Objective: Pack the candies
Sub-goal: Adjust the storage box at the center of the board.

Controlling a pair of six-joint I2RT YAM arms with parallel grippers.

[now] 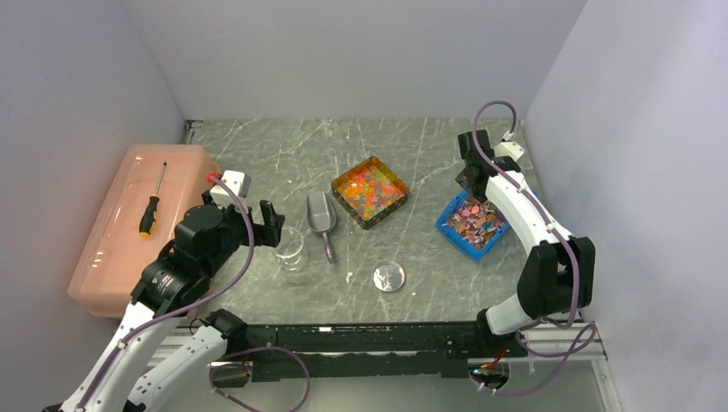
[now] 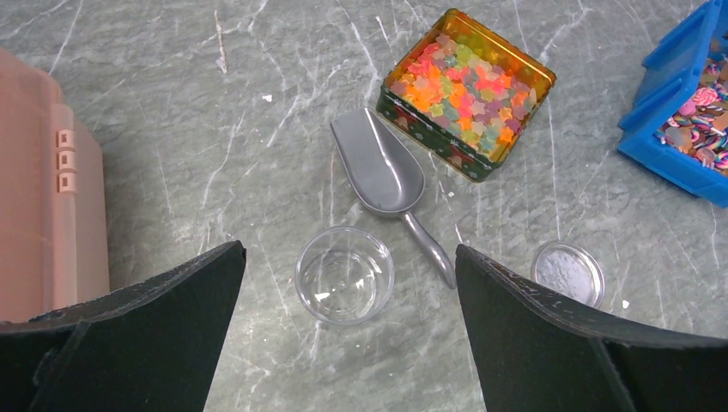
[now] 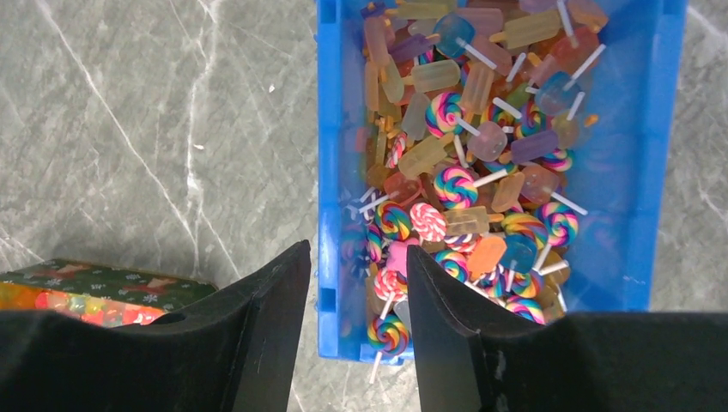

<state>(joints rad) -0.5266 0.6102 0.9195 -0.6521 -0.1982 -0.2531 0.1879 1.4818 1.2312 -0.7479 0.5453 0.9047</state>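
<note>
The left end effector (image 2: 348, 251) is spread wide, empty; the clear cup (image 2: 345, 275) could be tipped if gripped off-centre.

Tiny glossy orange, yellow, red and green candies (image 2: 468, 86) fill the square tin (image 2: 425, 142)

The top view looks down from high behind the near edge over the whole tabletop (image 1: 257, 146). The left wrist view, at 9 o'clock, looks from further off toward the tin (image 2: 425, 139). The right wrist view, at 2 o'clock, is close above the blue bin (image 3: 663, 129). All three share both.
</note>
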